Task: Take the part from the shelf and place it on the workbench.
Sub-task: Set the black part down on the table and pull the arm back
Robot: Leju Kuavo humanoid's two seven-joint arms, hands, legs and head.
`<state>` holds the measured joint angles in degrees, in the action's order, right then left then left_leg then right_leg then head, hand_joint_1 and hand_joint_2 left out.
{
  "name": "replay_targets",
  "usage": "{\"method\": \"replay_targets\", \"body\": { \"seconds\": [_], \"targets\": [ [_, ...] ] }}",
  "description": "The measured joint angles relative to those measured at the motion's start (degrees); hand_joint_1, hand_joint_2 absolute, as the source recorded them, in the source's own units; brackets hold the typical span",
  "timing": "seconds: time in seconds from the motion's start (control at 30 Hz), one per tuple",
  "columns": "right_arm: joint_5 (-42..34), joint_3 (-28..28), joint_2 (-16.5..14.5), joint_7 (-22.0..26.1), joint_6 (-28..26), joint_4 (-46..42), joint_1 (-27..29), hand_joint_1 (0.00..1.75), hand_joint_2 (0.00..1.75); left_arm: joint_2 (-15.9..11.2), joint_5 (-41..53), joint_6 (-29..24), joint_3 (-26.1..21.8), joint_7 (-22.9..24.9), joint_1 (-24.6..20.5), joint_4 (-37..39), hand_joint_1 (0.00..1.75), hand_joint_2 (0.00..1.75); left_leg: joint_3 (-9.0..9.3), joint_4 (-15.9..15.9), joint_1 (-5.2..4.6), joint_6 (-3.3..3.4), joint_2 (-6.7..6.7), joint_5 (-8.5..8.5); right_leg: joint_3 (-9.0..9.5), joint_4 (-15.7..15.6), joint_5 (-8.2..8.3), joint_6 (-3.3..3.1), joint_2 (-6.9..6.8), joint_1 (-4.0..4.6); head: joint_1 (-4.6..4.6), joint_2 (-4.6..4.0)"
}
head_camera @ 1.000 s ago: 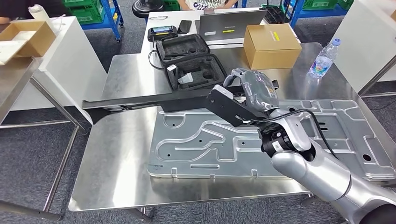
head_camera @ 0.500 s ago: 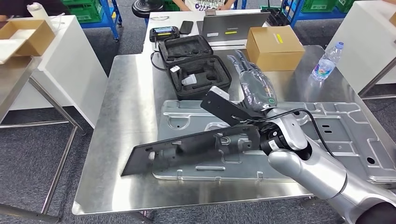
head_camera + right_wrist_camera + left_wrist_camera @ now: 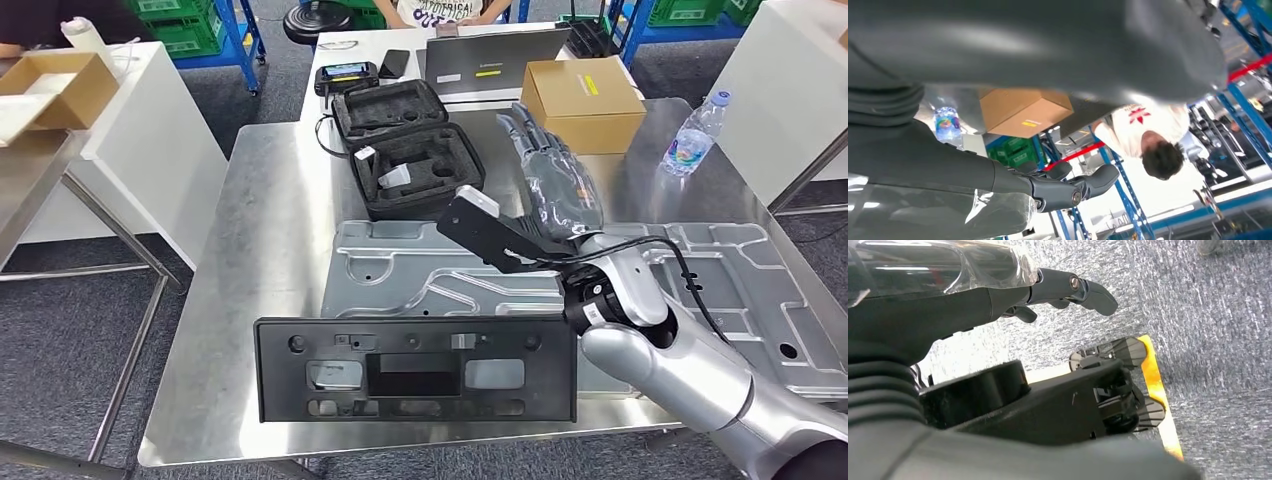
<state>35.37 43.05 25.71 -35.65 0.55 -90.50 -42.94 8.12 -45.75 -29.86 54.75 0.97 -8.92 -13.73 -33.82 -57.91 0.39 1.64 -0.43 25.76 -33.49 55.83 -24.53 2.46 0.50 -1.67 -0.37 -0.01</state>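
Head view puts the black part (image 3: 415, 368) flat at the near edge of the steel workbench (image 3: 270, 240), overlapping the embossed metal panel (image 3: 700, 290), while the right hand (image 3: 560, 185) stands beyond it with fingers stretched out and nothing in them, so the placing looks done and drawing the arm clear comes next. Left wrist view has the left hand (image 3: 1013, 292) over grey carpet, fingers extended and holding nothing. Right wrist view shows a cardboard box (image 3: 1020, 112), a water bottle (image 3: 948, 124), blue racking and a person beyond the bench.

Part (image 3: 415, 368) at workbench (image 3: 270, 230) front edge, foam case (image 3: 415, 160) behind, box (image 3: 582, 98) right
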Motion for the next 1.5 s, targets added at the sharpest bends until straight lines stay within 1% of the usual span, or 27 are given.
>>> {"method": "replay_targets", "body": {
  "seconds": [0.1,0.13,0.17,0.2,0.27,0.33,0.43,0.5,0.53,0.6,0.63,0.67,0.7,0.77,0.83,0.87,0.97,1.03,1.1,1.17,1.2,1.23,1.3,1.33,1.4,1.47,1.5],
  "targets": [
    [0.0,0.2,-0.7,0.0,-0.3,-0.7,-0.3,0.0,0.0,0.1,-0.1,-0.5,-0.1,-0.5,0.0,0.0,0.0,0.0,-5.05,-11.3,0.15,-0.67,0.07,5.46,-0.02,0.0,0.04,-0.39,-0.03,0.05,-0.09,-0.01],
    [0.0,0.4,-0.9,0.0,-0.4,-0.9,-0.4,0.0,0.0,0.1,-0.1,-0.7,-0.1,-0.7,0.0,0.0,0.0,0.0,-6.48,-14.2,0.16,-0.71,0.07,6.36,-0.01,0.0,0.02,-0.42,-0.03,0.12,-0.1,0.0],
    [0.0,0.6,-1.1,0.0,-0.5,-1.2,-0.4,0.0,0.0,0.1,-0.1,-0.9,-0.1,-0.8,0.1,0.0,0.0,0.0,-6.94,-15.1,0.14,-0.6,0.06,6.17,0.02,0.0,0.01,-0.43,-0.03,0.2,-0.12,0.0],
    [0.0,0.7,-1.2,0.0,-0.6,-1.5,-0.5,0.0,0.0,0.1,-0.1,-1.1,-0.1,-0.8,0.1,0.0,0.0,0.0,-6.27,-13.4,0.08,-0.38,0.06,4.91,0.07,0.0,0.0,-0.44,-0.02,0.27,-0.13,0.0],
    [0.0,1.0,-1.6,0.0,-0.8,-2.1,-0.9,0.0,0.0,0.1,-0.1,-1.3,-0.1,-1.0,0.1,0.0,0.0,0.0,-2.39,-5.1,-0.22,0.5,0.05,0.93,0.21,0.0,0.0,-0.42,0.02,0.38,-0.13,-0.01],
    [0.0,1.3,-2.0,0.0,-1.0,-2.6,-1.5,0.0,0.0,0.2,-0.2,-1.4,-0.1,-1.2,0.0,0.0,0.0,0.0,0.49,1.2,-0.71,1.25,0.09,-1.47,0.23,0.0,0.02,-0.25,0.05,0.54,-0.11,0.0],
    [-0.9,1.8,-2.6,0.2,-1.5,-3.0,-2.0,0.0,0.0,0.3,-0.3,-1.6,-0.2,-1.3,0.1,0.0,0.0,0.0,0.92,2.6,-0.88,1.62,0.13,-2.07,0.23,-0.2,0.14,0.56,0.02,0.52,-0.08,0.0],
    [-1.7,2.0,-2.9,0.4,-1.9,-3.2,-2.5,0.0,0.0,0.4,-0.4,-1.8,-0.2,-1.3,0.0,0.0,0.0,0.0,1.09,3.4,-0.61,2.08,0.2,-2.74,-0.31,1.0,-1.14,1.05,-0.04,0.53,0.04,0.01],
    [-1.9,2.2,-3.0,0.4,-2.0,-3.3,-2.7,0.0,0.0,0.5,-0.4,-1.9,-0.2,-1.3,0.0,0.0,0.0,0.0,1.12,3.7,-0.47,2.34,0.26,-3.07,-1.25,3.3,-2.81,1.19,-0.07,0.54,0.15,0.01],
    [-2.1,2.6,-3.3,0.5,-2.2,-3.3,-3.1,0.0,0.0,0.6,-0.4,-2.0,-0.2,-1.3,-0.1,0.0,0.0,0.0,0.87,3.8,-0.62,2.73,0.33,-3.36,-4.32,11.1,-7.08,1.4,-0.1,0.51,0.32,0.0],
    [-2.2,2.9,-3.5,0.5,-2.2,-3.3,-3.2,0.0,0.0,0.6,-0.4,-2.0,-0.2,-1.3,0.0,0.0,0.0,0.0,0.7,3.7,-0.67,2.78,0.34,-3.49,-5.62,14.5,-8.48,1.49,-0.1,0.51,0.34,0.0],
    [-2.3,3.2,-3.7,0.6,-2.2,-3.3,-3.2,0.0,0.0,0.7,-0.4,-2.0,-0.2,-1.2,0.0,0.0,0.0,0.0,0.53,3.7,-0.69,2.78,0.34,-3.62,-6.08,16.2,-8.86,1.56,-0.1,0.5,0.35,0.0],
    [-2.3,3.5,-3.9,0.6,-2.2,-3.3,-3.3,0.0,0.0,0.7,-0.4,-2.1,-0.2,-1.2,0.0,0.0,0.0,0.0,0.39,3.7,-0.68,2.73,0.32,-3.75,-5.32,15.3,-8.09,1.6,-0.11,0.48,0.35,0.01],
    [-2.4,4.0,-4.5,0.7,-2.3,-3.3,-3.9,0.0,0.0,0.7,-0.4,-2.2,-0.2,-0.9,-0.1,0.0,0.0,0.0,0.19,3.4,-0.61,2.5,0.27,-3.94,-0.86,7.9,-4.76,1.62,-0.12,0.39,0.35,0.0],
    [-2.4,4.3,-5.1,0.8,-2.3,-3.3,-4.6,0.0,0.0,0.8,-0.5,-2.3,-0.2,-0.6,-0.1,0.0,0.0,0.0,-0.22,2.9,-0.81,2.06,0.22,-4.05,2.89,1.0,-2.59,1.27,-0.1,0.49,0.31,-0.01],
    [-2.5,4.4,-5.4,0.8,-2.4,-3.3,-4.8,0.0,0.0,0.8,-0.5,-2.3,-0.2,-0.5,-0.2,0.0,0.0,0.0,-0.44,2.8,-0.92,1.76,0.2,-4.16,3.49,-0.4,-2.29,0.97,-0.09,0.6,0.28,0.0],
    [-2.7,4.9,-6.1,0.9,-2.5,-3.3,-5.2,0.0,0.0,0.8,-0.7,-2.4,-0.2,-0.1,-0.1,0.0,0.0,0.0,-1.09,2.5,-0.76,0.78,0.17,-4.29,2.92,-0.7,-1.59,-0.27,-0.12,0.79,0.22,-0.01],
    [-2.9,5.3,-6.6,1.1,-2.6,-3.3,-5.6,0.0,0.0,0.8,-0.7,-2.4,-0.2,0.0,-0.1,0.0,0.0,0.0,-2.53,-0.8,-0.47,0.05,0.18,-1.66,2.39,-0.9,-0.94,-1.02,-0.2,0.55,0.07,-0.01],
    [-3.0,5.5,-7.1,1.3,-2.8,-3.2,-5.8,0.0,0.0,0.8,-0.7,-2.5,-0.2,0.1,-0.1,0.0,0.0,0.0,-5.4,-8.5,-0.18,-0.67,0.2,2.99,1.73,-0.8,-0.44,-1.32,-0.27,0.49,-0.09,0.0],
    [-3.1,5.9,-7.3,1.4,-3.0,-3.2,-5.8,0.0,0.0,0.8,-0.7,-2.5,-0.2,0.3,0.0,0.0,0.0,0.0,-7.27,-14.4,0.01,-1.04,0.2,5.61,1.0,-0.8,0.05,-1.34,-0.3,0.49,-0.1,0.0],
    [-3.1,6.0,-7.3,1.5,-3.0,-3.2,-5.8,0.0,0.0,0.8,-0.7,-2.5,-0.2,0.4,0.0,0.0,0.0,0.0,-6.61,-14.2,0.07,-1.08,0.2,5.39,0.68,-0.8,0.28,-1.27,-0.31,0.48,-0.1,0.0],
    [-3.1,6.1,-7.4,1.5,-3.0,-3.2,-5.8,0.0,0.0,0.8,-0.7,-2.5,-0.2,0.4,0.0,0.0,0.0,0.0,-4.77,-11.6,0.12,-1.01,0.2,4.27,0.44,-0.8,0.49,-1.16,-0.3,0.47,-0.11,-0.01],
    [-3.1,6.1,-7.5,1.5,-3.1,-3.2,-5.9,0.0,0.0,0.8,-0.7,-2.5,-0.2,0.4,-0.1,0.0,0.0,0.0,0.65,-2.8,0.03,-0.56,0.18,1.44,0.17,-0.8,0.81,-0.8,-0.27,0.55,-0.11,-0.01],
    [-3.1,6.1,-7.5,1.5,-3.2,-3.2,-6.0,0.0,0.0,0.8,-0.7,-2.5,-0.2,0.4,-0.2,0.0,0.0,0.0,2.57,0.6,-0.11,-0.25,0.16,0.51,0.08,-0.8,0.97,-0.54,-0.26,0.64,-0.08,-0.01],
    [-3.4,6.2,-7.6,1.5,-3.3,-3.2,-5.9,0.0,0.0,0.8,-0.7,-2.5,-0.2,0.4,-0.1,0.0,0.0,0.0,3.79,3.2,-0.47,0.29,0.13,-0.02,-0.08,-0.8,1.31,0.04,-0.26,0.75,-0.04,0.0],
    [-3.6,6.2,-7.4,1.2,-3.4,-3.2,-5.7,0.0,0.0,0.8,-0.7,-2.4,-0.2,0.2,0.0,0.0,0.0,0.0,3.55,3.3,-0.48,0.97,0.19,-0.63,-0.2,-0.8,1.47,0.67,-0.26,0.64,-0.02,0.0],
    [-3.6,6.2,-7.2,1.1,-3.5,-3.2,-5.5,0.0,0.0,0.8,-0.7,-2.4,-0.2,0.1,0.1,0.0,0.0,0.0,3.46,3.5,-0.4,1.42,0.26,-1.03,-0.49,-0.2,0.81,0.92,-0.26,0.58,0.04,0.0]
  ]
}}
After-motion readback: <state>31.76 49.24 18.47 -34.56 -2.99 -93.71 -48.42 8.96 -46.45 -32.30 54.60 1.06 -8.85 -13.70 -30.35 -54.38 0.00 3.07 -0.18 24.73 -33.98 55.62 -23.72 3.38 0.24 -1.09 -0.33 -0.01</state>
